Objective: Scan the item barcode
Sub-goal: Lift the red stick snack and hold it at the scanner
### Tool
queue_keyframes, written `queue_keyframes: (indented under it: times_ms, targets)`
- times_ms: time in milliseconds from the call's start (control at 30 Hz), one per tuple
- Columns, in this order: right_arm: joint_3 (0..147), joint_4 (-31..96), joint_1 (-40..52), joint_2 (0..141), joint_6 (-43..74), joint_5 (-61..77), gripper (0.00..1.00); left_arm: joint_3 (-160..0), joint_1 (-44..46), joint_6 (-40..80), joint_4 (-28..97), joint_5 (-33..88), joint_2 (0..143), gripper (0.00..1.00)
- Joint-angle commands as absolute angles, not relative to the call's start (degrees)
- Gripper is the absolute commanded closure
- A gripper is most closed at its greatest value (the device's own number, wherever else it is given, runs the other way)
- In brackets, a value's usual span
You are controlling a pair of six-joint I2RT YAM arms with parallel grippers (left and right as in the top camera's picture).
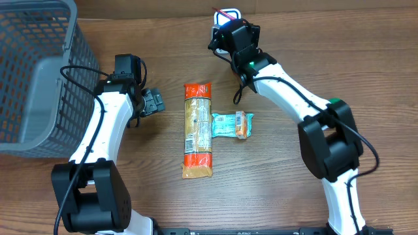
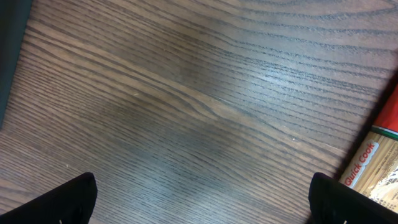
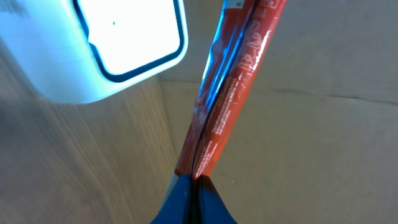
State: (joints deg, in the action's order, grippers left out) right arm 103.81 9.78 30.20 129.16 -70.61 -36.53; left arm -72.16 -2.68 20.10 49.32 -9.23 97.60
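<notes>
My right gripper (image 1: 230, 27) (image 3: 195, 182) is at the far middle of the table, shut on the edge of a thin red packet (image 3: 239, 81) (image 1: 224, 13). The packet stands edge-on in the right wrist view, right beside a white scanner (image 3: 124, 43) (image 1: 219, 31) whose window glows bright. No barcode shows on the packet from here. My left gripper (image 1: 153, 102) (image 2: 202, 196) hangs open over bare wood near the basket, its black fingertips (image 2: 74, 200) wide apart with nothing between them.
A long orange pasta package (image 1: 198, 130) (image 2: 380, 163) lies mid-table, with a teal snack bar (image 1: 232, 124) touching its right side. A grey plastic basket (image 1: 32, 72) fills the far left corner.
</notes>
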Motion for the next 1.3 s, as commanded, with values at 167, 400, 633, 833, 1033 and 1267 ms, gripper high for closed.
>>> queue_keyframes:
  times_ms: [167,400,633,833,1033,1267]
  targets:
    - [104.57,-0.1,28.36,134.13,-72.53,-39.07,0.96,-72.79,-2.61,19.27,49.25,-9.17,96.47,0.0]
    - [104.49,0.34,28.38,135.79,-75.53,-38.04,0.97,-72.79,-2.61,19.27,49.25,-9.17,96.47,0.0]
    - [104.2,0.73,28.53,136.51,-75.48,-37.89,0.96,-72.79,-2.61,19.27,49.25,-9.17,96.47,0.0]
    - [104.09,3.95,28.8,136.53,-75.24,-37.85,0.97,-72.79,-2.61,19.27,49.25,-9.17,96.47,0.0]
    - [103.39,3.97,28.82,136.53,-75.26,-38.06,0.97,-72.79,-2.61,19.27,49.25,-9.17,96.47,0.0]
    - [102.63,3.97,28.86,136.55,-74.83,-37.8,0.96,-72.79,-2.61,19.27,49.25,-9.17,96.47,0.0]
